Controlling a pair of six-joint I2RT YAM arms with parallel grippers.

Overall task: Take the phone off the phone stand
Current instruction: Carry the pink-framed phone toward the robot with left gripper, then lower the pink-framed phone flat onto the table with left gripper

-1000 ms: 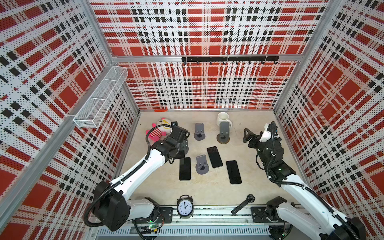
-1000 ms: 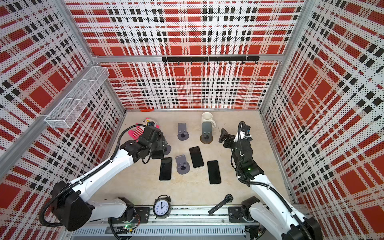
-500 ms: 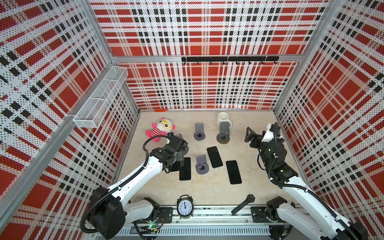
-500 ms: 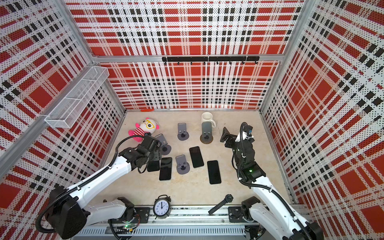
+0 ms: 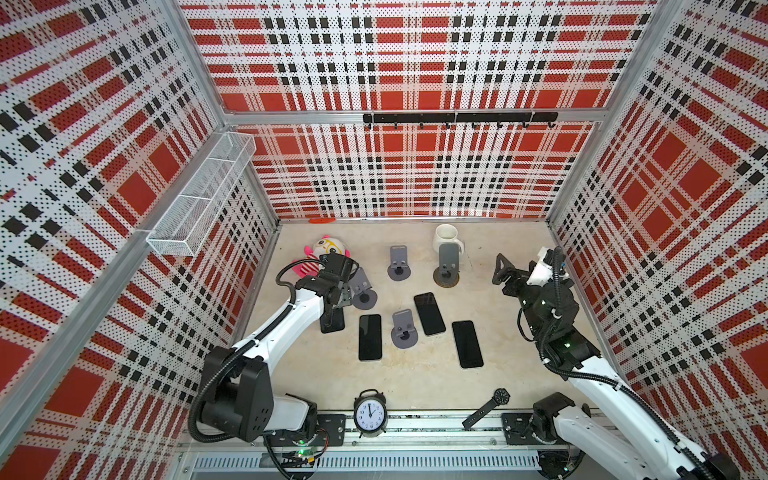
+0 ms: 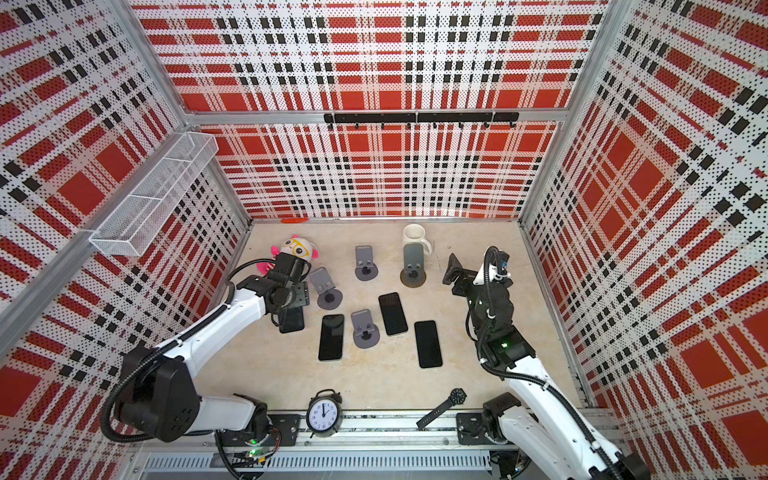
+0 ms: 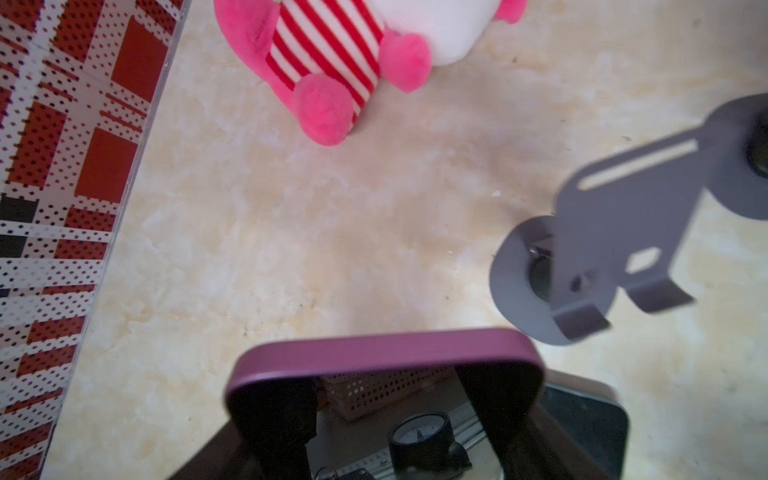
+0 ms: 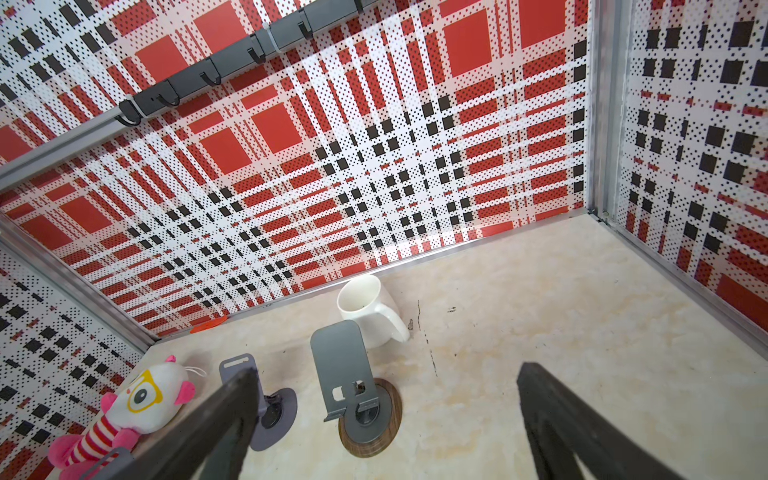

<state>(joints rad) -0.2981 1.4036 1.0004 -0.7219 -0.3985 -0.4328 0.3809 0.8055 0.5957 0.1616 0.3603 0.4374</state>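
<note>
With the left tool [image 7: 386,419] clamped on the phone [image 7: 386,349], I'd lay it flat on the table [image 7: 332,228], clear of the phone stand [image 7: 615,232], the right tool [image 8: 386,372] gaping empty.

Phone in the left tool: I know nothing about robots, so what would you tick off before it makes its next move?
1. Phone off its stand: ok, the stand is empty beside it.
2. Left tool gripping the phone: ok, shut across its width.
3. Phone resting on the table: cannot tell.
4. Clear of the neighbouring phone: ok, a gap shows in both top views.
5. Right tool out of the way: ok, open, empty, over at the right side.
</note>
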